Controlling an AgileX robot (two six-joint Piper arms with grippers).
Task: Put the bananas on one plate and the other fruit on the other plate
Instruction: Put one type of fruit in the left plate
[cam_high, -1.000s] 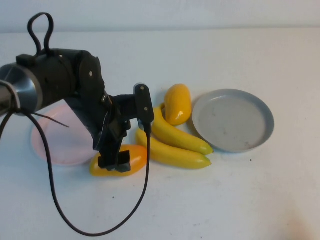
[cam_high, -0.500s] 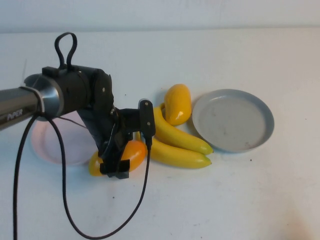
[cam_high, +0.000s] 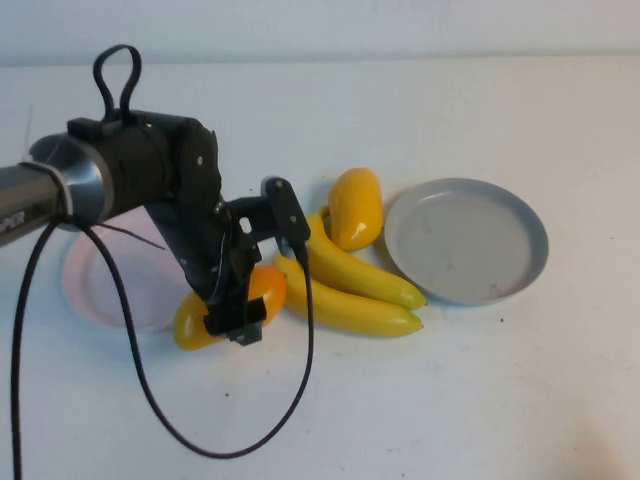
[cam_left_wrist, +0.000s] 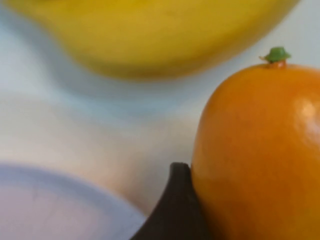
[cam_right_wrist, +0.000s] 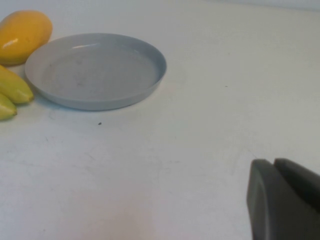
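Observation:
My left gripper is down at the table's left-middle, shut on one mango-like fruit, glossy yellow-orange with a small green stem. In the left wrist view a dark finger presses that fruit's side. The pale pink plate lies just left of it. The second mango-like fruit and two long yellow bananas lie between the gripper and the bare grey-blue plate. My right gripper is shut and empty over bare table, out of the high view.
The left arm's black cable loops over the table in front of the held fruit. The right wrist view takes in the grey-blue plate, the second mango and the banana tips beyond open white table.
The left gripper has come down around the mango by the pink plate and closed on it; the fruit's orange end has tipped up slightly. The right gripper has not moved.

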